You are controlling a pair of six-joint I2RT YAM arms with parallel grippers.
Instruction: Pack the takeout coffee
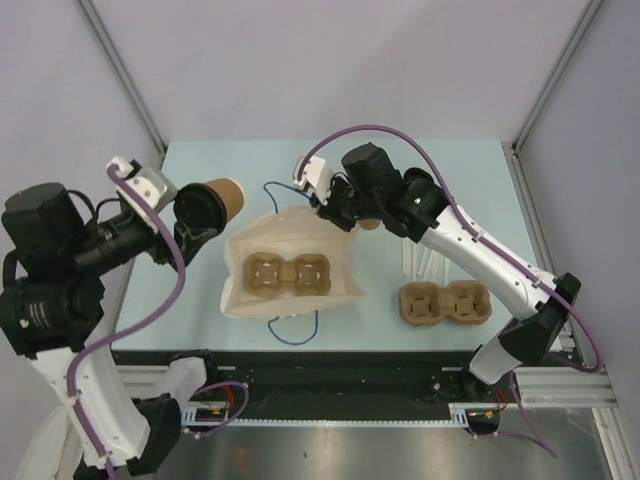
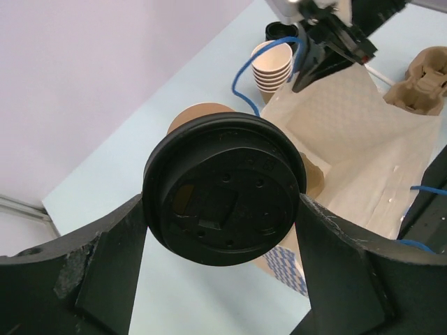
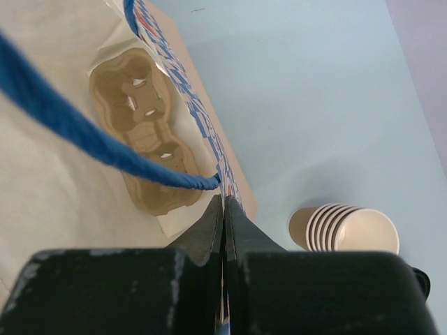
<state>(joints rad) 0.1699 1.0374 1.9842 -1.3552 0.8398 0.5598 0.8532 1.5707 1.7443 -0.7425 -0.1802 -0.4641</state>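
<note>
The takeout coffee (image 1: 222,198), a tan paper cup with a black lid (image 2: 223,199), is held on its side above the table, left of the bag. My left gripper (image 1: 200,214) is shut on it, its two fingers pressing the lid's rim from either side. The white paper bag (image 1: 248,245) lies open in the middle with a brown cup carrier (image 1: 287,275) inside. My right gripper (image 1: 335,210) is shut on the bag's upper rim (image 3: 209,150), beside the blue handle cord (image 3: 84,132), holding the mouth open.
A second brown carrier (image 1: 445,303) sits on the table at the right, with white sticks (image 1: 418,265) behind it. A stack of lidless cups (image 3: 346,227) and a loose black lid (image 2: 279,31) stand past the bag. Another blue handle (image 1: 295,328) lies by the near edge.
</note>
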